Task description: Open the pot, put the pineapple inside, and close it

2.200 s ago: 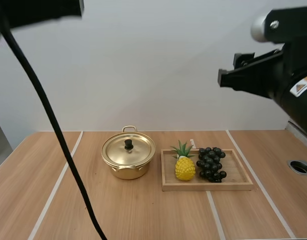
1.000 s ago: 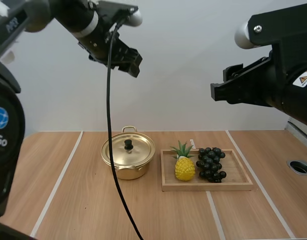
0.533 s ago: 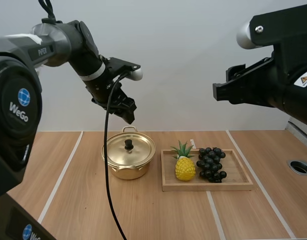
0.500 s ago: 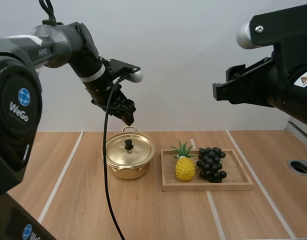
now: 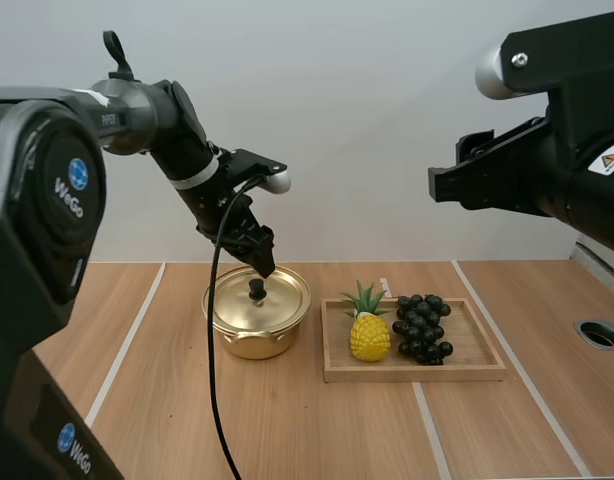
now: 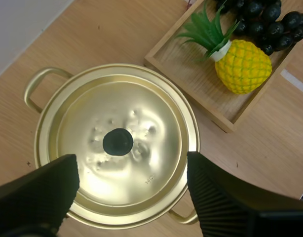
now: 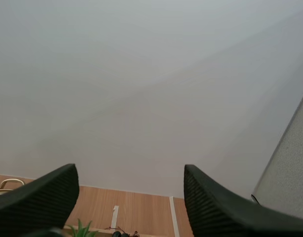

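Note:
A gold pot (image 5: pixel 257 318) stands on the table with its lid (image 6: pixel 117 143) on, a black knob (image 5: pixel 256 289) at the lid's centre. My left gripper (image 5: pixel 264 264) hangs just above that knob, open, with its fingers (image 6: pixel 40 190) wide apart on either side of the knob (image 6: pixel 117 141). A yellow pineapple (image 5: pixel 369 332) with green leaves lies on a wooden tray (image 5: pixel 477 367) to the right of the pot, also seen beside the pot (image 6: pixel 240 65). My right gripper (image 7: pixel 127 197) is held high, open, facing the wall.
A bunch of dark grapes (image 5: pixel 422 327) lies on the tray beside the pineapple. A round hole (image 5: pixel 599 334) sits in the table at the far right. Bare wood lies in front of the pot and tray.
My left arm has swung in from the upper left and come down until its gripper is just over the lid's knob. The right arm has barely moved.

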Robot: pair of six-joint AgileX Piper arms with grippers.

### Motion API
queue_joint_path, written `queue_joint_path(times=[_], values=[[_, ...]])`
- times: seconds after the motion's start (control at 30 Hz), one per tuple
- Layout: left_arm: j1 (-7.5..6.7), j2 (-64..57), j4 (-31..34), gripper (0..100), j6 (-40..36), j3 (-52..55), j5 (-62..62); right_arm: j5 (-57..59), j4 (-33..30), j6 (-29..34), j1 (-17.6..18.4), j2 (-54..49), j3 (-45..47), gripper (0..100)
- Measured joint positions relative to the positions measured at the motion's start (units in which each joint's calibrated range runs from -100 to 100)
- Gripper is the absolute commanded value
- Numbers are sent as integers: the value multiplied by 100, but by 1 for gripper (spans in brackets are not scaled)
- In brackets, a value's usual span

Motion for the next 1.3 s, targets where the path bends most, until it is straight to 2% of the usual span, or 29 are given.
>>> queue_joint_path(times=[0.43,0.93,1.3], values=[[0,727,-28,100,62,0,0,163,88,0,-96,0,0,100],[0,818,-6,100,315,0,-54,214,227,0,-244,0,0,100],[0,1011,-47,100,332,0,-557,292,240,-69,-279,0,0,100]])
